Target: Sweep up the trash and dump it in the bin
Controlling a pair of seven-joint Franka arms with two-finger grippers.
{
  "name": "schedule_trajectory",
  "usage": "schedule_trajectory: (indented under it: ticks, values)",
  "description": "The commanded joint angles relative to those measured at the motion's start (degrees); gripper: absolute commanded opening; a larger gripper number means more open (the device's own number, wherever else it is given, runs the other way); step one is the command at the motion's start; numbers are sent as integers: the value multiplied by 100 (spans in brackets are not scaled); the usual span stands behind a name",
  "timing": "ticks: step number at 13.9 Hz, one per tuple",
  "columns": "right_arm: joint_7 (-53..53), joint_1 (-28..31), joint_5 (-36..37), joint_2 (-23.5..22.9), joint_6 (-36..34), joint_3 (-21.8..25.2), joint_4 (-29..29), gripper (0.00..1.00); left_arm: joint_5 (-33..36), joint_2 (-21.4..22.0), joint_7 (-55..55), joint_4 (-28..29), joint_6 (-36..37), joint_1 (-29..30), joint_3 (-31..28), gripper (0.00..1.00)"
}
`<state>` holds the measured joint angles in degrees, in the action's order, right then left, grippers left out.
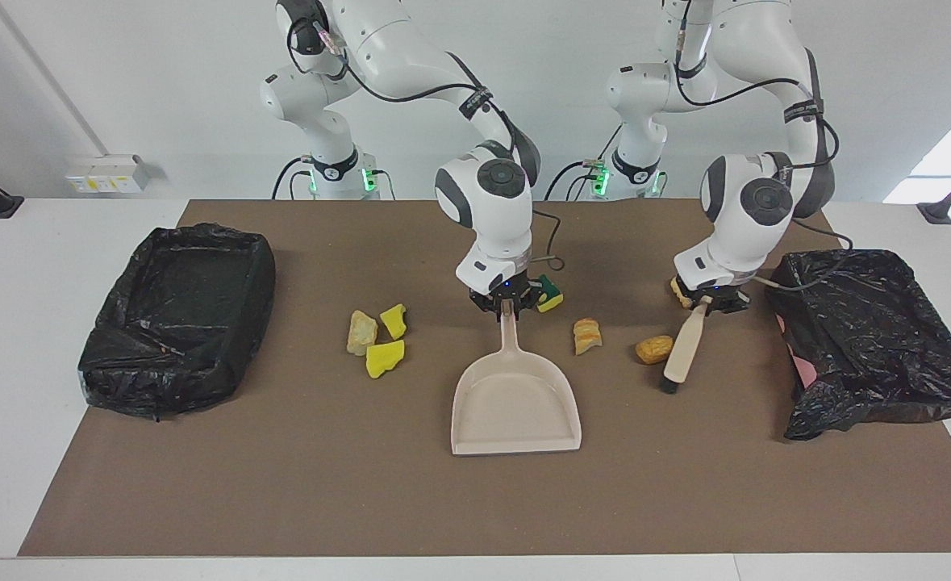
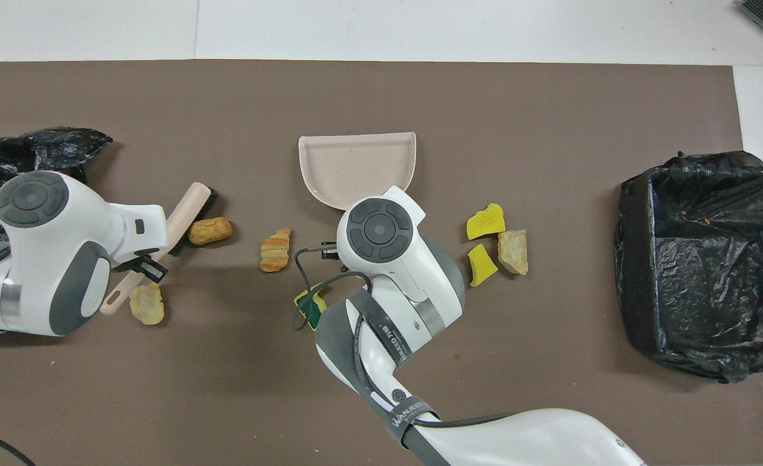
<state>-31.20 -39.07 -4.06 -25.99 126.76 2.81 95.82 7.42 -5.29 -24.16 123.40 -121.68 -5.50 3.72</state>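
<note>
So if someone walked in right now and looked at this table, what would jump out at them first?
Probably the beige dustpan lying mid-table, its handle gripped by the right gripper. Next, the left gripper holds a brush whose bristle end sits against a tan-orange lump, toward the left arm's end. Bright yellow sponge chunks lie on the brown mat, and a black-lined bin stands at the right arm's end of the table.
</note>
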Motion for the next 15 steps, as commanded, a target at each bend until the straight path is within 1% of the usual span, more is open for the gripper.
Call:
schedule_trajectory:
  ticks: [1,2,4,6,8,10,11,12,14,15]
  values:
    - [1233,259,-7,199,15,-17,50,0,-232,211,69,315,22,-407,-73,0]
    - [1631,321,2,339,-20,9,111,0,-259,308,70,438,56,-600,-81,0]
    - [2632,584,11,804,-160,18,453,0,-276,379,78,423,529,-890,-82,0]
    - [3397,821,11,1348,-379,18,901,0,-617,493,96,387,637,-927,-90,0]
    - [4180,1033,11,1928,-660,18,1341,0,-690,826,148,369,794,-752,-134,0]
    - [4944,1138,142,2369,-898,18,1719,0,-690,1221,551,290,1232,-358,-134,0]
    - [5400,1139,273,2501,-1056,18,1860,0,-690,1432,666,325,1409,-155,-143,0]
    - [5866,1139,335,2563,-1223,18,1939,0,-690,1538,763,343,1558,55,-143,0]
    - [7453,1305,327,2625,-1784,18,2054,0,-681,1618,1113,448,1621,337,-143,0]
    - [8001,1341,336,2695,-1891,18,2176,0,-681,1653,1342,501,1630,478,-143,0]
